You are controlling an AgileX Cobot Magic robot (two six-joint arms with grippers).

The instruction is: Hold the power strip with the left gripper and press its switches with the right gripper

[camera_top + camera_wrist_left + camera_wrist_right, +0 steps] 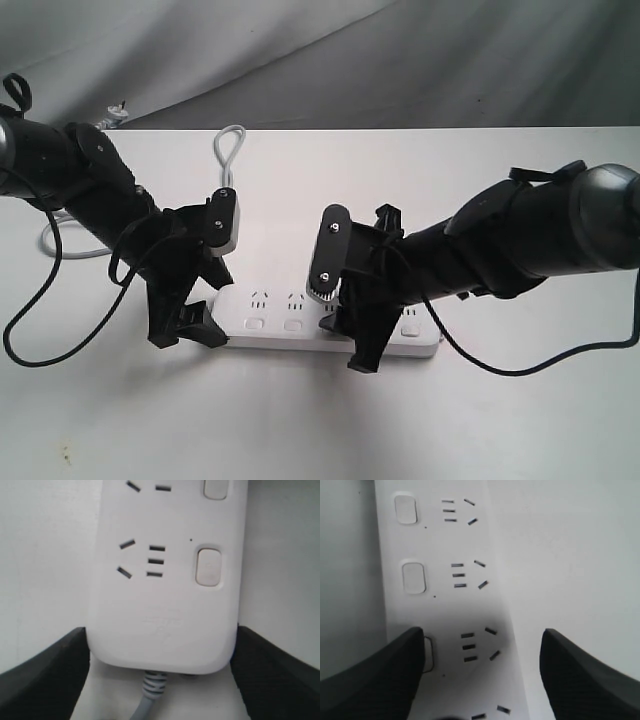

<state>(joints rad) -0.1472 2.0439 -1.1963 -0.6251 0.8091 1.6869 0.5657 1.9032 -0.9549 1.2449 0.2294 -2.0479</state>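
The white power strip (300, 312) lies flat on the table. Its cord end (165, 630) sits between the fingers (45, 672) of my left gripper (162, 631), which press on both long sides; the gripper is shut on it. Its grey cord (149, 697) leaves between those fingers. My right gripper (482, 635) hangs open over the strip's other half (470, 605). One of its fingers (380, 675) covers part of a switch (428, 655); the other is off the strip, over the table. Two more switches (413, 577) lie uncovered beyond. In the exterior view the right gripper (350, 330) hides the strip's middle.
The grey cord (230, 148) loops behind the strip and runs off to the left (50, 240). A loose black cable (40, 310) hangs from the left arm, another (520, 368) from the right arm. The white table (320, 430) ends at a grey backdrop (350, 60).
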